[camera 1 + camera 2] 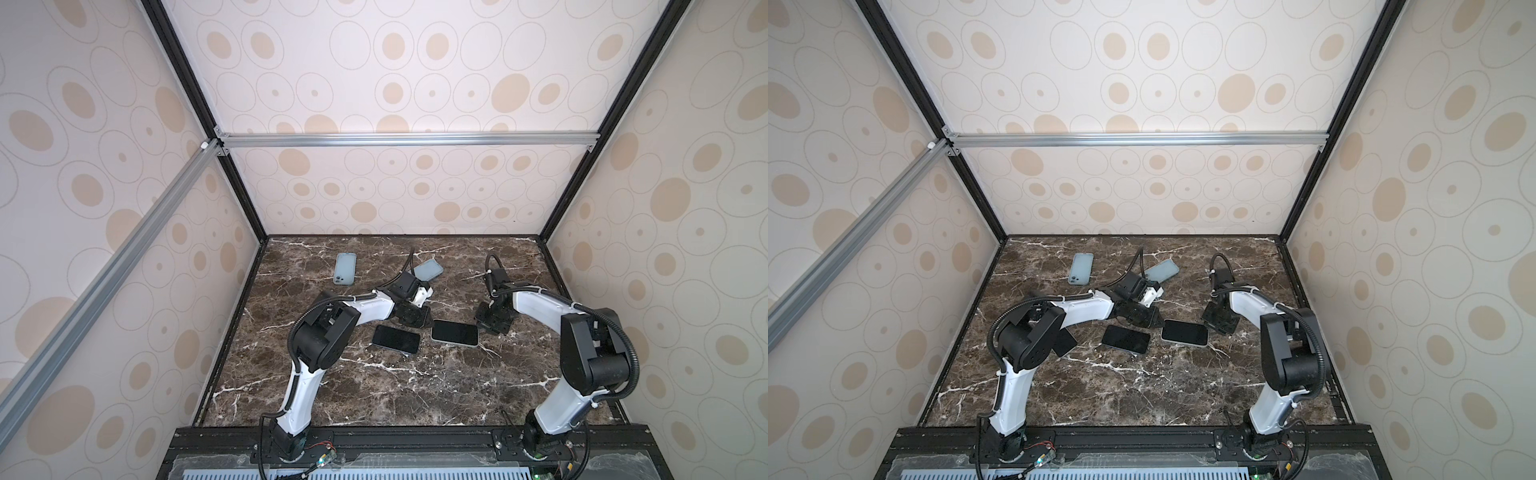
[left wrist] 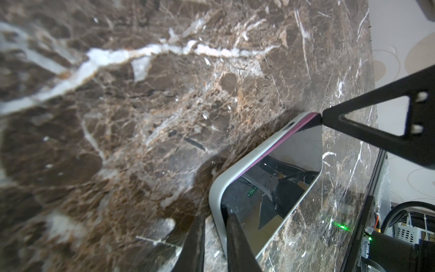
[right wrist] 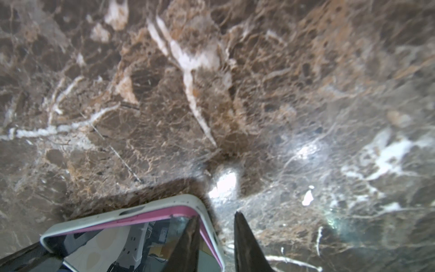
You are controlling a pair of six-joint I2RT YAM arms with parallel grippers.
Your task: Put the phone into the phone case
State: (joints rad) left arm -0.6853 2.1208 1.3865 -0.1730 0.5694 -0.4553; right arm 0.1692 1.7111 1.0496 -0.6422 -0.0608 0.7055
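A pink-edged phone (image 2: 277,179) lies screen up in a white phone case (image 2: 215,195) on the marble, right of centre in both top views (image 1: 455,332) (image 1: 1185,332). Its pink edge (image 3: 131,222) shows above the case's rim along one side and at a corner. My left gripper (image 2: 213,213) (image 1: 417,318) stands narrowly open astride the case's rim at one end, one finger on the screen, the other outside. My right gripper (image 3: 216,215) (image 1: 488,324) is open at the opposite corner, one finger on the glass and one over bare marble. Its finger (image 2: 332,117) touches that corner.
A bare black phone (image 1: 395,338) lies just left of the cased one. Two grey-blue cases rest farther back, one at the left (image 1: 345,268) and one behind my left wrist (image 1: 428,270). Patterned walls close in the marble table (image 1: 374,395) on three sides.
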